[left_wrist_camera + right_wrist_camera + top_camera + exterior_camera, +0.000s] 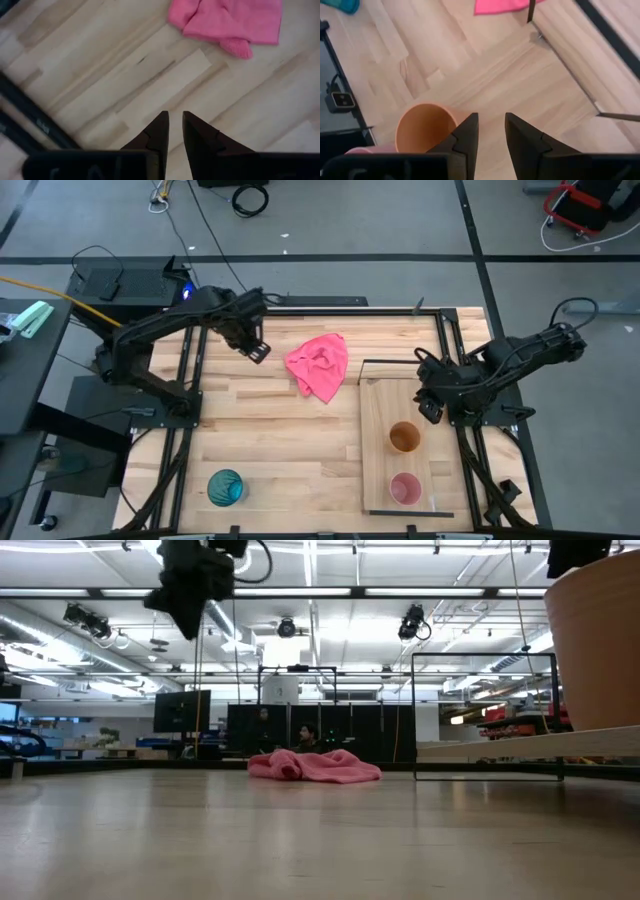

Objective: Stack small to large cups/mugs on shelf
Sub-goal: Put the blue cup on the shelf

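Note:
The orange-brown cup [404,437] stands upright, mouth up, on the pale shelf board [378,405]. The small pink cup [405,489] stands on the board nearer the table's near edge. The teal-blue cup [225,487] stands on the tabletop at the near left. My right gripper [431,406] hovers above the shelf's right edge, just beyond the orange cup [425,127], empty, fingers close together. My left gripper [259,349] hangs high over the far left of the table [175,116], slightly open and empty. The shelf's black wire frame [390,363] stands at its far end.
A crumpled pink cloth [318,365] lies on the table between the two grippers, left of the wire frame. Black rails [185,410] run along the table's left and right sides. Bare wood lies between the teal cup and the shelf.

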{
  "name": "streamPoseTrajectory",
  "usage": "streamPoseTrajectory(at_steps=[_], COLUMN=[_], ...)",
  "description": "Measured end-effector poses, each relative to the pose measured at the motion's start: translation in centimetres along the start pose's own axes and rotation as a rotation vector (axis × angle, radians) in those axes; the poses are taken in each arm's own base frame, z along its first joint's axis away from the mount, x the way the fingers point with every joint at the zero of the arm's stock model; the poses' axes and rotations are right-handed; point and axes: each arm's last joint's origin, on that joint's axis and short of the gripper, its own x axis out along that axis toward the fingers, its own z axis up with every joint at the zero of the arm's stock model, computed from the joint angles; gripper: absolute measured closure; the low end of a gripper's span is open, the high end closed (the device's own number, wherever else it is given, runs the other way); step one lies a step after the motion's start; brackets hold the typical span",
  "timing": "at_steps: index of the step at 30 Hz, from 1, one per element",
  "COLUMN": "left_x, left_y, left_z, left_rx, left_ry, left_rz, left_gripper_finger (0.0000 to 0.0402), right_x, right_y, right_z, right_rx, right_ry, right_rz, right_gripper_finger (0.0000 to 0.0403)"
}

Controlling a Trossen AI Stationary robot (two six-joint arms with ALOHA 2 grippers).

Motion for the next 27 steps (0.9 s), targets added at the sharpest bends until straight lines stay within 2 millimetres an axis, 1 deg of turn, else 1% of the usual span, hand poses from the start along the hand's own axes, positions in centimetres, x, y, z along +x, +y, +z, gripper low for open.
streamPoseTrajectory(at_steps=[4, 7, 9, 15, 18, 24, 27], left_x=[-1.8, -2.8, -3.4, -5.5, -6.4, -7.1, -7.0], left_y=[0.5, 0.5, 0.0, -1.7, -2.1, -3.6, -4.5], left_z=[-2.1, -3.9, -4.9, -8.6, -10.4, -13.4, -14.8], left_rx=[-0.062, -0.099, -0.109, -0.103, -0.146, -0.184, -0.189], left_ry=[0.016, 0.048, 0.048, 0.027, 0.026, 0.077, 0.105], left_rz=[0.004, 0.015, 0.004, -0.111, -0.151, -0.198, -0.199], left_gripper_finger=[0.034, 0.0344, 0.0347, 0.0347, 0.0348, 0.0356, 0.0359], right_x=[-0.3, -0.4, -0.4, -0.4, -0.4, -0.4, -0.4], right_y=[-0.3, -0.4, -0.4, -0.4, -0.4, -0.4, -0.4], right_z=[0.0, 0.0, 0.0, 0.0, -0.1, -0.1, -0.1], right_rx=[0.001, -0.002, -0.003, -0.006, -0.007, -0.008, -0.014], right_ry=[-0.031, -0.041, -0.04, -0.04, -0.039, -0.038, -0.038], right_rz=[-0.005, -0.006, -0.006, -0.007, -0.009, -0.009, -0.009], right_gripper_finger=[0.03, 0.03, 0.03, 0.03, 0.03, 0.03, 0.03])
